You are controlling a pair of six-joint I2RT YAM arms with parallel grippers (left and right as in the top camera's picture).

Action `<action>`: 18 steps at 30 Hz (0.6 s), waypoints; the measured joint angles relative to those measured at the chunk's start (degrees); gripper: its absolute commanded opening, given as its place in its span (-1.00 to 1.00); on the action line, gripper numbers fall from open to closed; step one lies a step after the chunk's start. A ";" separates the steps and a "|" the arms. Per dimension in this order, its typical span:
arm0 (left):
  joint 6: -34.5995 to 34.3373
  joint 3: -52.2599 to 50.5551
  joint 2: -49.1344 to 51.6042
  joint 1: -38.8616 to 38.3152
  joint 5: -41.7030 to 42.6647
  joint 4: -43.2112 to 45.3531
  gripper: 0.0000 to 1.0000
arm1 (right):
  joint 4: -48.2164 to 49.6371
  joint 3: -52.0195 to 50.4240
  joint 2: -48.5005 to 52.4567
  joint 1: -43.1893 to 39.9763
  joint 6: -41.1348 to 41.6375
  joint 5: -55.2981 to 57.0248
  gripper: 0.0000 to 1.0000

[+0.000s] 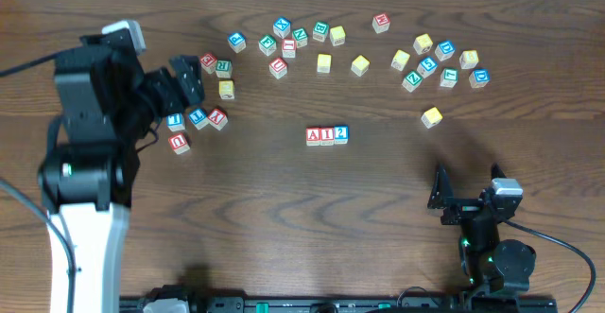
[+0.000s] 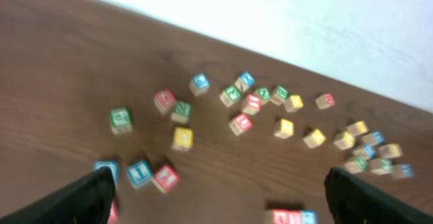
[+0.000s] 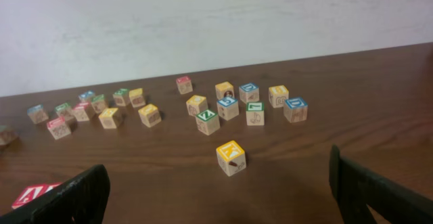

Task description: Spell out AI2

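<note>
1 table [image 1: 284, 218] holds all the letter blocks. 3 blocks sit in 1 row [image 1: 327, 135] in the middle. Left of the row, 7 blocks [image 1: 197, 117] show from above. 1 more green block [image 2: 120, 119] shows only from the left wrist. On the far side of the row are 11 blocks. Right of the row are 9 blocks. There are 2 tools, the left tool [image 1: 187, 81] and the right tool [image 1: 468, 185].

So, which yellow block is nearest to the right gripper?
The lone yellow block, apart from the right cluster, towards the right gripper; every other yellow one lies farther back.
</note>
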 measured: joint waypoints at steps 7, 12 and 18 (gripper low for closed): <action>11.06 -24.13 -17.33 0.11 -3.54 18.51 0.96 | 0.04 0.00 0.00 0.00 0.00 0.00 0.99; 13.22 -40.26 -29.88 1.27 -6.14 25.86 0.95 | -0.02 0.00 0.00 0.00 0.00 -0.02 0.98; 14.36 -53.22 -41.79 2.36 -8.24 32.06 0.95 | 0.00 0.00 0.00 0.00 0.00 -0.02 0.99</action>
